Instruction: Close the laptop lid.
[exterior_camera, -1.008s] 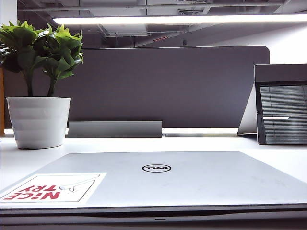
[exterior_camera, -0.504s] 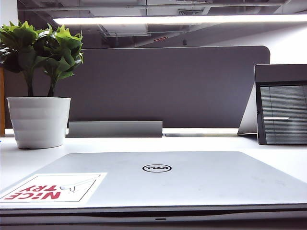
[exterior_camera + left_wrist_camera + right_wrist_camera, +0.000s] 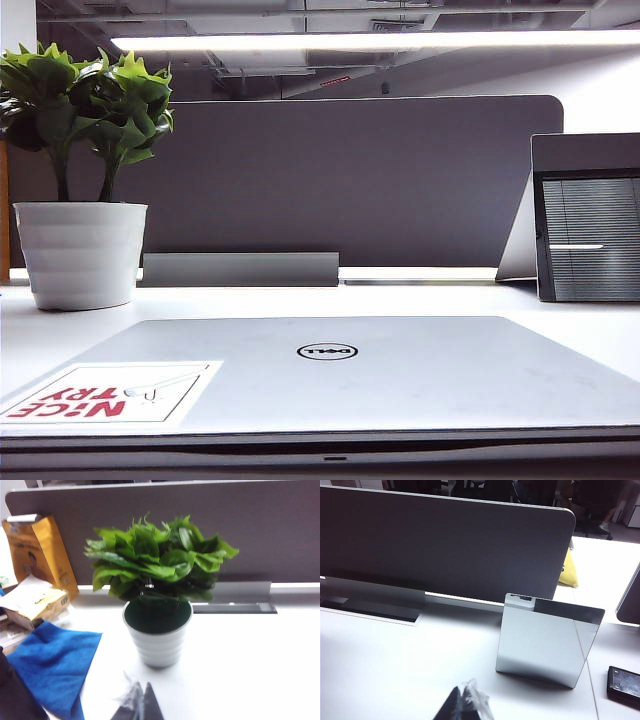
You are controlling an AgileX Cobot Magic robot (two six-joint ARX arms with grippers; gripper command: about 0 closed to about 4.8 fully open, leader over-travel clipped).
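The laptop lid [image 3: 400, 375] fills the near part of the exterior view. Its silver outside faces up, with the round Dell logo [image 3: 327, 351] and a red-lettered white sticker [image 3: 100, 395]. It lies flat on the base, with only a thin dark seam along the front edge. Neither gripper shows in the exterior view. In the left wrist view my left gripper [image 3: 142, 686] hangs over the white table in front of the plant, fingertips together and nothing held. My right gripper [image 3: 460, 690] is likewise shut, over bare table near the grey upright panel. The laptop is out of both wrist views.
A potted green plant [image 3: 80, 250] [image 3: 157, 630] stands at the back left. The dark grey desk divider [image 3: 350, 180] runs along the back. A grey upright panel [image 3: 588, 235] [image 3: 545, 645] stands at the right. A blue cloth [image 3: 50, 665], a yellow bag [image 3: 42, 545] and a small black object [image 3: 625, 682] lie off to the sides.
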